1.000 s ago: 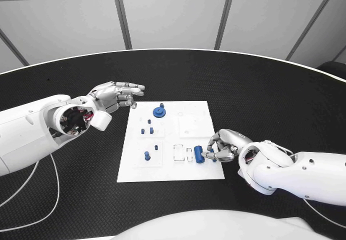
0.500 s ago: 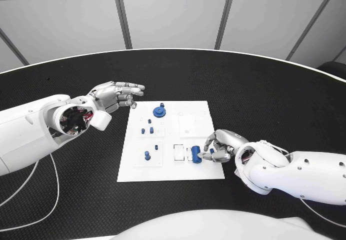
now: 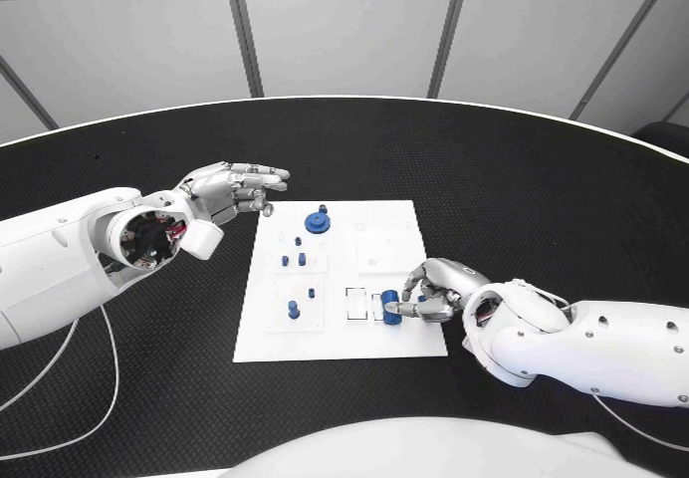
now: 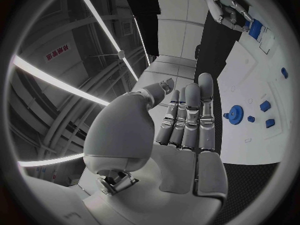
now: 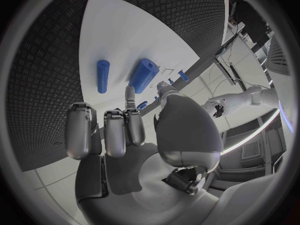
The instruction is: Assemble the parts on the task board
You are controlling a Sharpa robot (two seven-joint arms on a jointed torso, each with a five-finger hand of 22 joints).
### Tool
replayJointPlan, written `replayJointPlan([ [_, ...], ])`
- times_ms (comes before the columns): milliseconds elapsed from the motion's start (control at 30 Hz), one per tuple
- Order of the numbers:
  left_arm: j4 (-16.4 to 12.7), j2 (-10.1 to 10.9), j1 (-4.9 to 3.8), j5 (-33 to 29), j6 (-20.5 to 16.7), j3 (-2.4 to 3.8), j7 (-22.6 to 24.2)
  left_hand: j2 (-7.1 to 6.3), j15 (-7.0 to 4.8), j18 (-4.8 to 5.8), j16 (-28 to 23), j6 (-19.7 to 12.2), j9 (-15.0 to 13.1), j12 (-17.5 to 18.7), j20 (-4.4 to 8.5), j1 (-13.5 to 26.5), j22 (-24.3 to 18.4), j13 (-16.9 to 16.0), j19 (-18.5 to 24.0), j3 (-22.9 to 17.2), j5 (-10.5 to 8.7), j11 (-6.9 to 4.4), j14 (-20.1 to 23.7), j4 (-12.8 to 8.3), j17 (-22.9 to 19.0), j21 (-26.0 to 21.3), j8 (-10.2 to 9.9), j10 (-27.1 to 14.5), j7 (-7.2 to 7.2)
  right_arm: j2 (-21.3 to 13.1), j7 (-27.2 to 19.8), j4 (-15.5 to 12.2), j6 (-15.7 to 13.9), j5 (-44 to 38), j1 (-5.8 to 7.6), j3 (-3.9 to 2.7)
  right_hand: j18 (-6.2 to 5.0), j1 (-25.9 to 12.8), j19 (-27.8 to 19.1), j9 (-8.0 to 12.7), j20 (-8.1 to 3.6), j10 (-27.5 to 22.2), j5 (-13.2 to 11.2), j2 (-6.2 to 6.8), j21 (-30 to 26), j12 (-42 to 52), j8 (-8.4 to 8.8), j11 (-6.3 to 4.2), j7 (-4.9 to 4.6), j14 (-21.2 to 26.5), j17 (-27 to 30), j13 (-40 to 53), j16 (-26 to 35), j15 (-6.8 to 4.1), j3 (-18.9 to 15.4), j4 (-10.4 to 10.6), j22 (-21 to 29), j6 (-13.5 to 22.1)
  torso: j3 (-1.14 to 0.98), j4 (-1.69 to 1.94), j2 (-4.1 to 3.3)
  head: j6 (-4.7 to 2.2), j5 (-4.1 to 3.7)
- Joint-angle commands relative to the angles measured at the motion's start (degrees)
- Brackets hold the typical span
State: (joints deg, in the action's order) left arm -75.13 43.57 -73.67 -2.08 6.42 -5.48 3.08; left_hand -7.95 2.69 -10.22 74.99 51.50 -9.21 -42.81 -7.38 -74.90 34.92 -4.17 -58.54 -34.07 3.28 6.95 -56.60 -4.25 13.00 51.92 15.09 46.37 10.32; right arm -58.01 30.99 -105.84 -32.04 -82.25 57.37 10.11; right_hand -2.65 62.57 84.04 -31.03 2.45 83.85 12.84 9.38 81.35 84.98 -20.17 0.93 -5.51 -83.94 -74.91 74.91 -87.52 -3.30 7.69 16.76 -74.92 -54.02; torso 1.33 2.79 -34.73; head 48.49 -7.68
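right hand [image 3: 435,291]: you're reaching with fingers apart, holding nothing | thick blue cylinder [image 5: 144,75]: lying just beyond your fingertips, long axis pointing away | left hand [image 3: 230,189]: hovering empty, fingers loosely parted, well off

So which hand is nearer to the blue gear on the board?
Left. The left hand hovers just beside the blue gear, off the board's far corner; the right hand is at the near end, by the cylinders.
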Motion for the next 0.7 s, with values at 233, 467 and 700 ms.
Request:
replayJointPlan([
  [233,0.05,-0.11,0.00,0.00,0.03,0.00,-0.07,0.26,0.11,-0.40,-0.15,-0.19,-0.09,0.25,-0.40,0.24,-0.09,-0.10,-0.06,0.15,-0.10,0.13,0.16,0.44,-0.03,-0.25,-0.40,-0.45,0.31,1.43,1.27,1.40,3.24,0.00,0.00,0.00,0.67,-0.43,3.83,-0.20,0.23,1.71,0.70,-0.30,-0.21,-0.40,-0.46,0.11,-0.02,-5.13,-10.57,9.14,-0.25,0.25,-0.81,-0.13,-10.10,0.20,0.05,0.07,-0.06,-0.14,0.15],
  [467,0.05,-0.15,-0.01,0.00,0.07,0.00,-0.10,0.26,0.11,-0.40,-0.15,-0.19,-0.09,0.25,-0.40,0.24,-0.09,-0.10,-0.06,0.15,-0.10,0.13,0.16,0.44,-0.03,-0.25,-0.40,-0.45,0.31,2.33,1.59,2.16,3.54,0.00,0.00,0.00,0.69,0.12,3.84,-0.33,0.23,1.69,1.13,-0.57,-0.13,-0.45,-0.51,0.09,0.00,-5.14,-10.62,9.13,-0.28,0.22,-0.97,-0.30,-10.17,0.18,0.07,0.04,-0.02,-0.16,0.33],
  [700,0.06,-0.18,-0.01,0.00,0.09,0.00,-0.14,0.26,0.11,-0.40,-0.15,-0.19,-0.09,0.25,-0.40,0.24,-0.09,-0.10,-0.06,0.15,-0.10,0.13,0.16,0.44,-0.03,-0.25,-0.40,-0.45,0.31,3.08,1.80,3.12,3.39,0.00,0.00,0.00,0.71,2.41,3.85,-0.65,0.21,1.70,1.45,-1.22,-0.06,-0.51,-0.55,0.05,0.03,-5.15,-10.70,9.21,-0.32,0.20,-1.03,-0.63,-10.26,0.21,0.05,0.03,-0.02,-0.21,0.57],
])
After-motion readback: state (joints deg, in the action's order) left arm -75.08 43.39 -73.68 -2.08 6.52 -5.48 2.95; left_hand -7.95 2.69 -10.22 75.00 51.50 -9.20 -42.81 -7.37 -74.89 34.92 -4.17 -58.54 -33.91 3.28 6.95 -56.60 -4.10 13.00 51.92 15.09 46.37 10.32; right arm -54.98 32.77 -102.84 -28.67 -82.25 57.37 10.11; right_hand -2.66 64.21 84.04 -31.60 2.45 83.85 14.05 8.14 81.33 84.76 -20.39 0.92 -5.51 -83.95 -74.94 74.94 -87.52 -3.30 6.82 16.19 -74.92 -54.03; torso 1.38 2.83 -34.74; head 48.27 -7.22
